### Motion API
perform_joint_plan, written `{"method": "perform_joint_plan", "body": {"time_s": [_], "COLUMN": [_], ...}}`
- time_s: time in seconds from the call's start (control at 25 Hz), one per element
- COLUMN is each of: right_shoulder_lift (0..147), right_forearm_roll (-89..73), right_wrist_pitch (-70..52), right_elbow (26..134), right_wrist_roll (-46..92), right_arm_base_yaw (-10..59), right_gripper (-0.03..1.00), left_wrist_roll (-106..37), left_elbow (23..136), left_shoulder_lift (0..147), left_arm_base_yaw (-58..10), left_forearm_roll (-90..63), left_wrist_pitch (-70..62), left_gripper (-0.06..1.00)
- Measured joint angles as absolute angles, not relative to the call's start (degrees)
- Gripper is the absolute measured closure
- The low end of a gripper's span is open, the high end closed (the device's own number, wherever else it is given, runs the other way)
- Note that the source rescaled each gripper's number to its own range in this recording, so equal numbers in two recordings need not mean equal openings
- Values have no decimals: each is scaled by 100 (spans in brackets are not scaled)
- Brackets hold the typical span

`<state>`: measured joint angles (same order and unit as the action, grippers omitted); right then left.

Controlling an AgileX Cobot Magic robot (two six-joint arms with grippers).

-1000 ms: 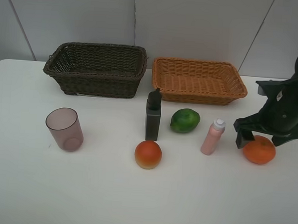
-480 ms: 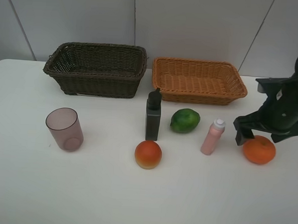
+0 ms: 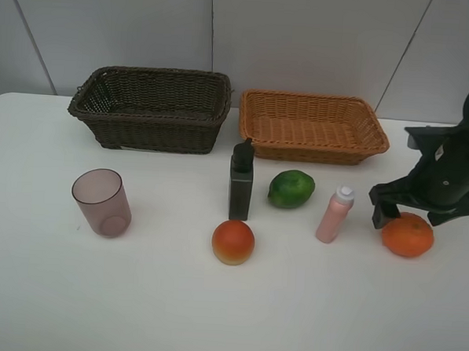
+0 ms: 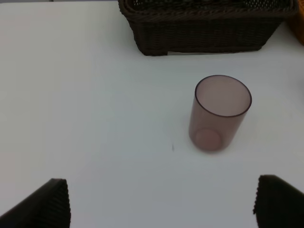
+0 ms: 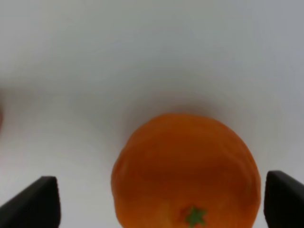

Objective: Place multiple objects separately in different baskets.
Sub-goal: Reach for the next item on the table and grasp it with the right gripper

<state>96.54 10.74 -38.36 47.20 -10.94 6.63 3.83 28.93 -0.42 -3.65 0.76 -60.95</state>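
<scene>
A plain white desk [image 3: 172, 314] fills the foreground, evenly lit, with only soft shadows. Behind it stands a pale grey panelled wall [image 3: 305, 38], split by thin dark seams [image 3: 212, 25].

You have a white table [image 3: 211, 316] in front of pale grey wall panels [image 3: 305, 38]. Both baskets show a woven wicker pattern: the dark brown basket [image 3: 154, 132] and the light orange-tan basket [image 3: 310, 153]. The cup [image 3: 102, 202] is translucent mauve, with the table's white showing through. The rectangular bottle [image 3: 241, 188] is dark grey, nearly black; the slim bottle [image 3: 334, 215] is pink with a white cap. The green fruit [image 3: 290, 189] is evenly green, the red-orange fruit [image 3: 232, 241] pales to yellow at its base, and your orange [image 3: 407, 235] is bright orange with a small green stem spot
</scene>
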Motion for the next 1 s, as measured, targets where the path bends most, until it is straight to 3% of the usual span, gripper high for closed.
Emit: {"method": "perform_joint_plan", "body": {"time_s": [0.64,0.72,0.8,0.84,1.0], "right_shoulder_lift": [10356,10356,10356,10356,10356], "right_forearm_roll": [1053,1053,1053,1053,1053], "right_wrist_pitch": [-3773,-3756,-3717,-3710,-3710], "right_elbow": [4741,4741,4741,4741,4741], "right_wrist_roll": [-1094,-1094,-1094,-1094,-1094], "right_arm_base_yaw": [659,659,659,659,659], "right_gripper": [7,12,28,31,31], "left_wrist_roll": [383,383,383,383,383], "left_elbow": [2893,2893,2893,2893,2893], "left_shoulder_lift": [-42,-42,-42,-42,-42], "left_arm_base_yaw": [-365,-365,-365,-365,-365], "left_forearm_roll": [76,76,76,76,76], "left_wrist_pitch": [-6082,-6082,-6082,-6082,-6082], "left_gripper": [-6,-6,-6,-6,-6]}}
